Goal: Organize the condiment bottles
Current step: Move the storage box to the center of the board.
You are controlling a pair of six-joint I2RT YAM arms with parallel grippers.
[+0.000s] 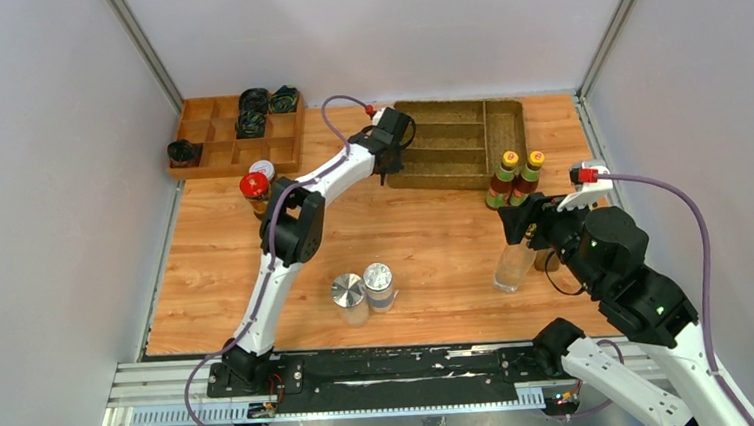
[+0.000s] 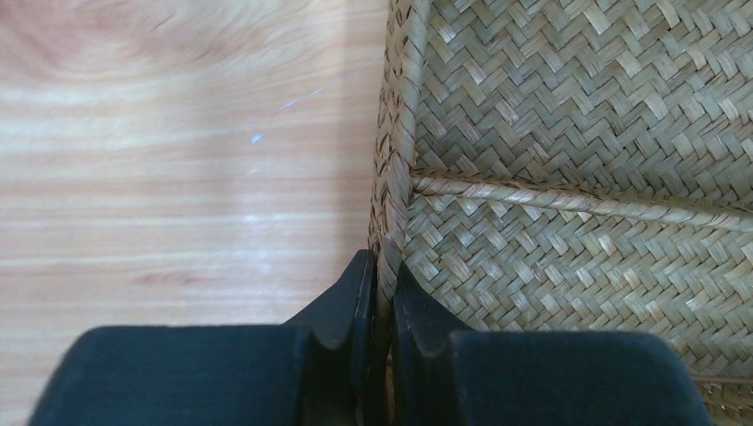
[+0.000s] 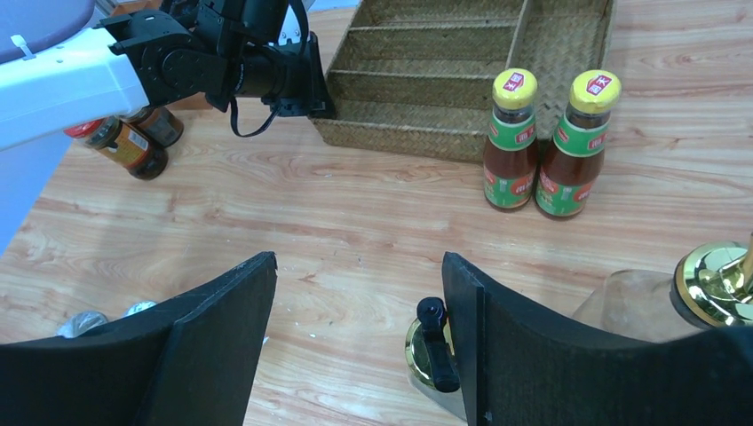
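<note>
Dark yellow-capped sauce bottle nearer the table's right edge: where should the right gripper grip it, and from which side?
Likely the narrow green neck under the cap, from the near side. This dark yellow-capped sauce bottle stands upright with its body against the matching twin bottle; only the necks leave a gap for a finger.

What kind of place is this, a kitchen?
Probably a robot lab, not a kitchen: plain grey walls box in a wooden table, with two white robot arms bolted to a metal rail.
</note>
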